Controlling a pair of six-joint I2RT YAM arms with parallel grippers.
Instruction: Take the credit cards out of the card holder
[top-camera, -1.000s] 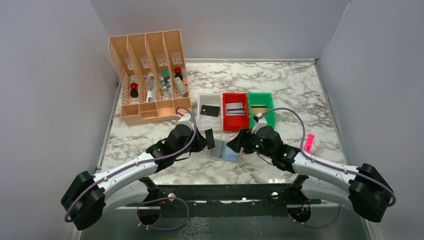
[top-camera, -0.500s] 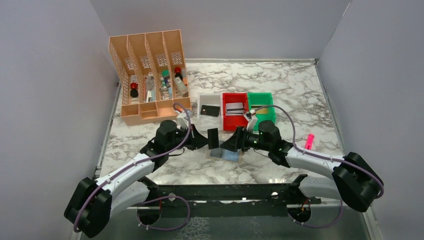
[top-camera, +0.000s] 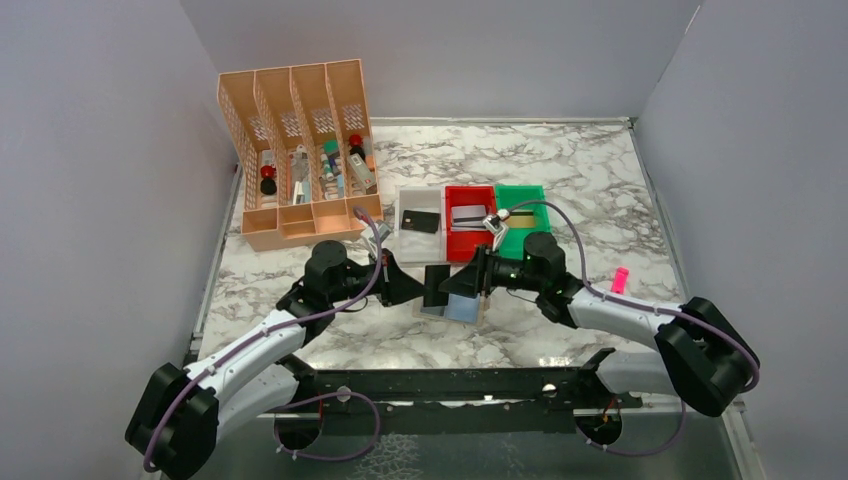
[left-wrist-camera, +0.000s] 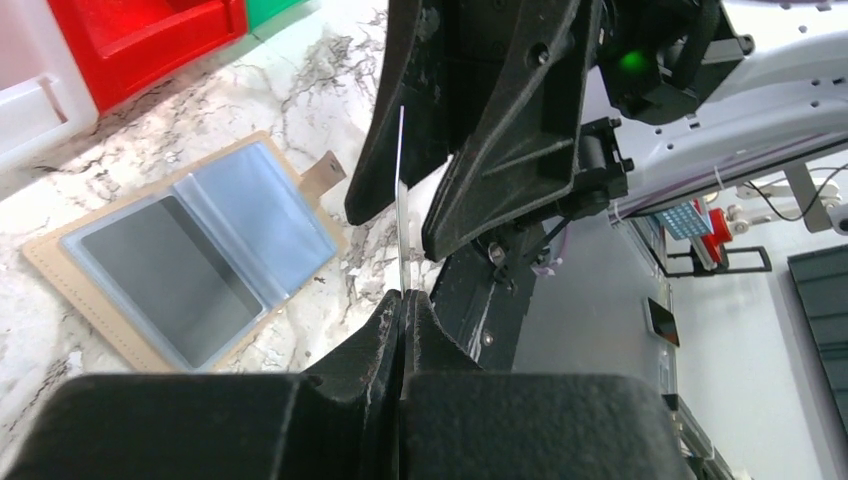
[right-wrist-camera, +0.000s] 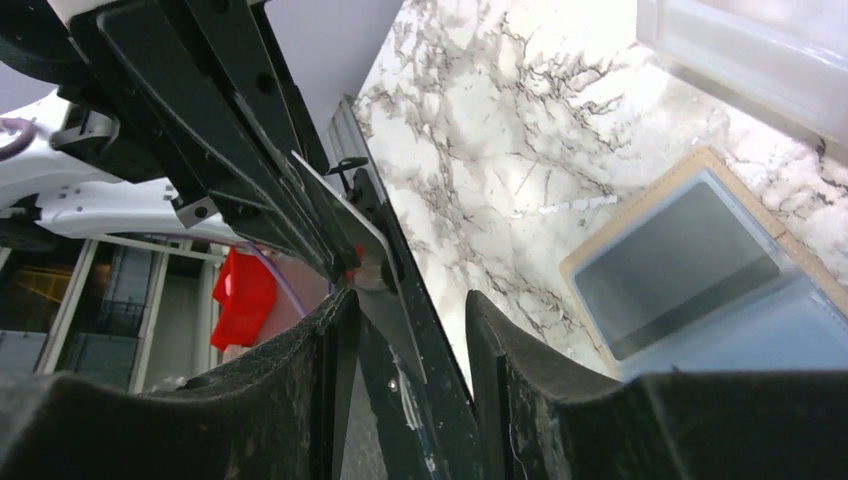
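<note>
Finds one dark credit card (top-camera: 436, 285) in mid-air between the two arms, tilted nearly flat, directly above the card holder (top-camera: 452, 310), which lies open and flat on the tabletop (top-camera: 600, 180). Pinches that card by one edge in the left claw (left-wrist-camera: 403, 300), clamped tight. Brackets it with the right claw (right-wrist-camera: 405, 300), half spread, one pad to each side, with no squeeze visible yet. Looks like a hand-over.

Risks a dropped card if the left claw releases before the right claw bites. Risks a bend or twist if both pull at once. Risks a skewed grip too, with so thin an edge between the pads.

Shows, farther back, a black card (top-camera: 420, 221) in the white bin (top-camera: 420, 191), a silver-grey card (top-camera: 468, 215) in the red bin (top-camera: 470, 253), and a striped card (top-camera: 517, 218) in the green bin (top-camera: 522, 189).

Cannot tell whether the holder's pockets still contain anything: only a dark sheen in one panel, and arms covering part of it from above. Cannot make out the held card's face either.
</note>
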